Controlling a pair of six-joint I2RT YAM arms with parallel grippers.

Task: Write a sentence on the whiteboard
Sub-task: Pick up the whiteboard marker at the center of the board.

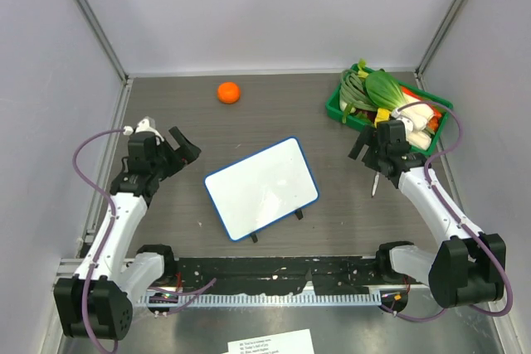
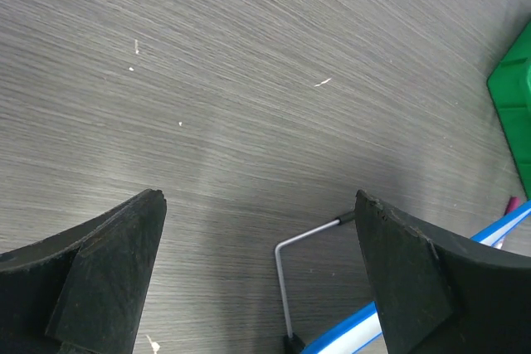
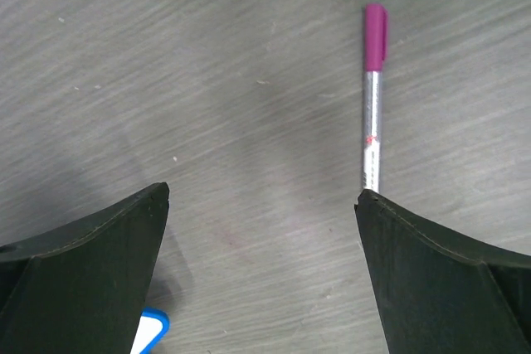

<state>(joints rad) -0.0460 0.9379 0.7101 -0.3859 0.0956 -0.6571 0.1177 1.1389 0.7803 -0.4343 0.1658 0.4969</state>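
Whiteboard [image 1: 261, 188] lies askew at the middle of the table [image 1: 332, 230], between the arms, its face plain white from above. Each wrist view catches only a blue sliver of its frame. Left gripper [image 1: 184, 148] hangs left of the board, spread wide and empty, with the board's wire foot [image 2: 286, 271] beside it. Right gripper [image 3: 261, 196] is equally wide, holding nothing, over a purple-capped marker [image 3: 371, 105] whose uncapped end hides behind one finger. The far-right green tray [image 1: 336, 107] is cropped in the left wrist view.

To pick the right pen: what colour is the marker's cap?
The cap is magenta; the right wrist view shows it best.
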